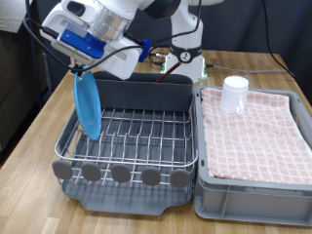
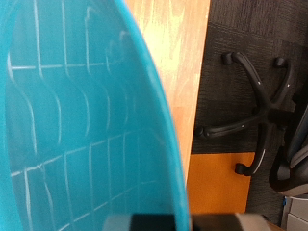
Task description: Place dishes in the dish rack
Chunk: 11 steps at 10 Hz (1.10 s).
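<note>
My gripper (image 1: 81, 68) is shut on the top edge of the bright-blue plate (image 1: 88, 107). The plate hangs on edge, its lower rim down among the wires at the exterior view's left side of the dish rack (image 1: 136, 132). In the wrist view the plate (image 2: 77, 115) fills most of the picture and mirrors the wire grid. A dark finger (image 2: 159, 222) shows at the frame's edge. A small white mug (image 1: 235, 94) stands upside down on the pink checked cloth (image 1: 253, 132) at the exterior view's right.
The cloth lies in a grey crate (image 1: 249, 200) right beside the rack. The rack's tall grey bin (image 1: 146, 95) rises at its back. Wooden table (image 1: 29, 127) lies left of the rack. An office chair base (image 2: 255, 96) stands on the floor beyond the table.
</note>
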### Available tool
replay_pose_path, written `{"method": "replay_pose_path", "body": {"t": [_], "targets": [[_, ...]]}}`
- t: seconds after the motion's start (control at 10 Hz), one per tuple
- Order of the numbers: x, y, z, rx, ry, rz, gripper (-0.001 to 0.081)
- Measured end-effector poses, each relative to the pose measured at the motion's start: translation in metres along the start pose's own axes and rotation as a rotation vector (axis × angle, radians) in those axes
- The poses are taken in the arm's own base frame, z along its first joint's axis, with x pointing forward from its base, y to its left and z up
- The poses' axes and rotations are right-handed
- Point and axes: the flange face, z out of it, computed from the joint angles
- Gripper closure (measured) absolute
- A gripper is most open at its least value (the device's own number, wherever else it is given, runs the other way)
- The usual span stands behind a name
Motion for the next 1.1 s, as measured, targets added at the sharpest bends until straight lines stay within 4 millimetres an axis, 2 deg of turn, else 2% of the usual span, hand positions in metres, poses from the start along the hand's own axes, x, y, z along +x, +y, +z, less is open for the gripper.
{"method": "replay_pose_path", "body": {"t": [1.1], "targets": [[-0.022,-0.011,0.021,0.027,-0.017,0.031,0.0783]]}}
